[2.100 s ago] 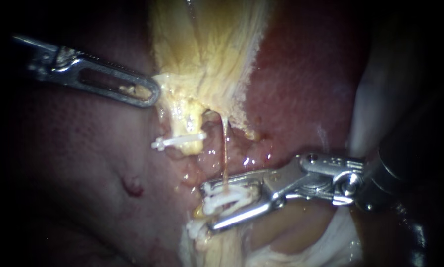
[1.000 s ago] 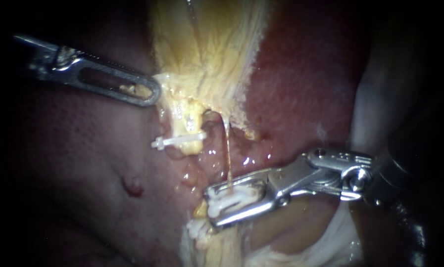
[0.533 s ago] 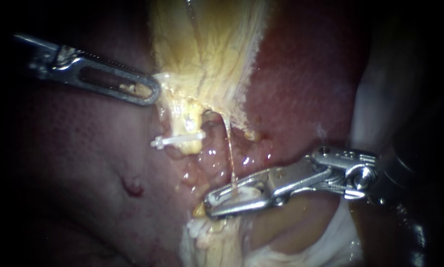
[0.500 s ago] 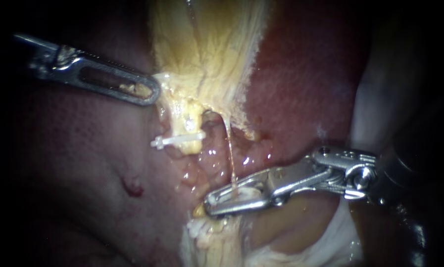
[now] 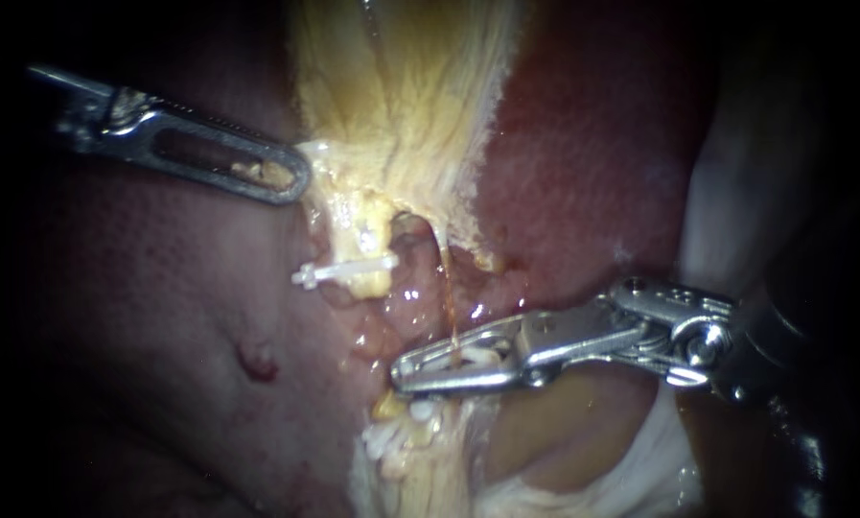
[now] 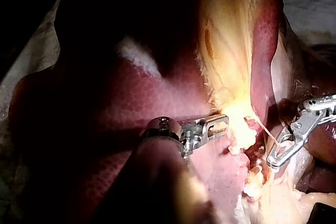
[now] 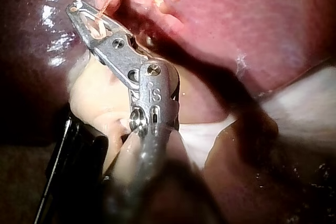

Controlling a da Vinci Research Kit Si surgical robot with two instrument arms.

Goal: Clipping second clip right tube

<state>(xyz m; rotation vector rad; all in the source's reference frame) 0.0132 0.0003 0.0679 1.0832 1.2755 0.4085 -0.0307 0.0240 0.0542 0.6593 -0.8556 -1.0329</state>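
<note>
Dark, wet liver (image 5: 592, 163) fills the background, with the pale, fibrous gallbladder (image 5: 401, 105) draped down over it. The left instrument (image 5: 295, 179) has its slotted jaws closed on the gallbladder's ragged edge, I'd guess to hold the thin orange right tube (image 5: 446, 297) taut. Lower on that strand, the right instrument (image 5: 406, 367) has its steel jaws squeezed nearly together on a white clip (image 5: 470, 356) spanning the tube

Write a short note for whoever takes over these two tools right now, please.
Left instrument: tip against the edge of the yellow tissue.
Right instrument: jaws shut on a white clip around the thin tube.
Done: upper clip sits on the thick stump; lower clip lies just below the right jaws.
Left to do: probably open the jaws, withdraw, check that the white clip holds.
</note>
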